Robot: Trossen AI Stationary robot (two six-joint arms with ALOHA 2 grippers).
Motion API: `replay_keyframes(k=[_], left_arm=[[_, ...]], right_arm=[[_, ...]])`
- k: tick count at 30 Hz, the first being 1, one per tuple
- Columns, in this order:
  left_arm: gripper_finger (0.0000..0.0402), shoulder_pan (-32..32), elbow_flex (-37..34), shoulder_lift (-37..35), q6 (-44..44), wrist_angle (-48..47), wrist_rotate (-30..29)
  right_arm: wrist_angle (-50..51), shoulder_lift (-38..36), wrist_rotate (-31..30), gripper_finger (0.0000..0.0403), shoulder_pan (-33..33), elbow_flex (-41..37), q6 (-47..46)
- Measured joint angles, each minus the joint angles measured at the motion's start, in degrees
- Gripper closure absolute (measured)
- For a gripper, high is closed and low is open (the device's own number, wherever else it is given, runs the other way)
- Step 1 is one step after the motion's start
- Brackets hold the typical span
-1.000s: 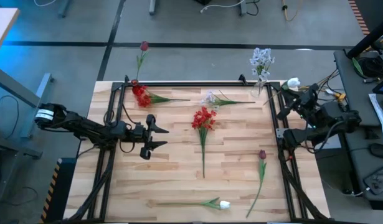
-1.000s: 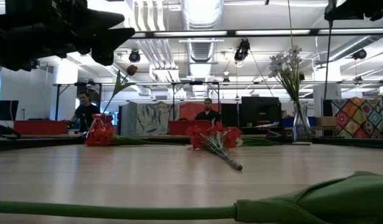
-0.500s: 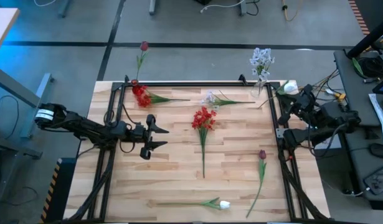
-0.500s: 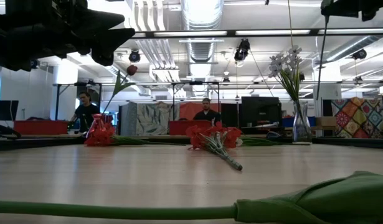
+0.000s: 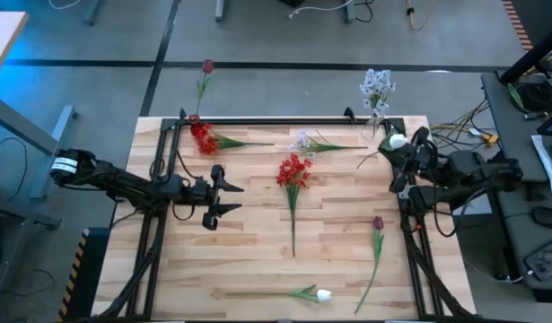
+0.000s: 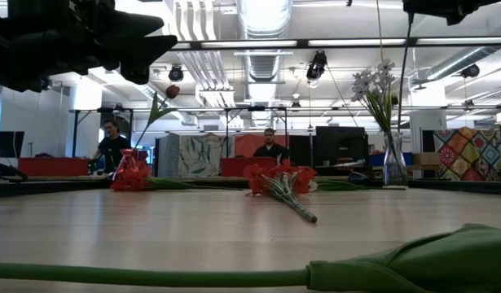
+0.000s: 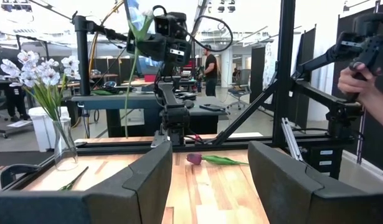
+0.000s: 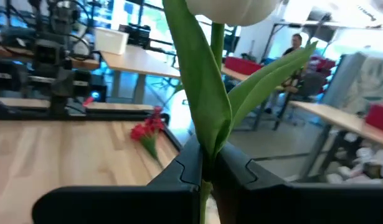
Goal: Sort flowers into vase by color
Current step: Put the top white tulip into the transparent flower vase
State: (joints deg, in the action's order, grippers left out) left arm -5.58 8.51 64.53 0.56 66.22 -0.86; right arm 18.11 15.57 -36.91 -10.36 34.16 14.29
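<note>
My right pincer (image 5: 403, 154) is clamped on a white tulip (image 5: 397, 142), raised at the surface's (image 5: 258, 260) right edge. It's light and floppy, so I grip high on the stem. My left pincer (image 5: 223, 197) waits open.

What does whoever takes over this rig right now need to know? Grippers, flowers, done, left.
Right gripper: shut on a white tulip, held up at the table's far right edge, near the clear vase.
Left gripper: open, empty, hovering over the left half of the table.
Done: pale blue-white spray stands in the clear vase; a maroon bud stands up at the far left corner beside a red cluster.
Left on the table: red cluster mid-table, pale spray behind it, maroon tulip on the right, second white tulip at the near edge.
</note>
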Motion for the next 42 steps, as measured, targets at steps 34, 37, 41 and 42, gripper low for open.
replay_keyframes(k=[34,37,41,42], left_arm=[[0.0206,0.0,0.0,0.0,-1.0,-0.8,0.0],[0.0206,0.0,0.0,0.0,-1.0,-0.8,0.0],[0.0206,0.0,0.0,0.0,-1.0,-0.9,0.0],[0.0206,0.0,0.0,0.0,-1.0,-0.9,0.0]], right_arm=[[-1.4,-3.9,-12.4,0.039,20.2,-4.0,-0.7],[-10.4,-3.2,-14.2,0.039,20.7,-7.0,5.7],[-25.9,-1.8,-15.3,0.039,22.6,-11.3,14.9],[-29.9,-1.4,-15.3,0.039,23.2,-12.2,17.1]])
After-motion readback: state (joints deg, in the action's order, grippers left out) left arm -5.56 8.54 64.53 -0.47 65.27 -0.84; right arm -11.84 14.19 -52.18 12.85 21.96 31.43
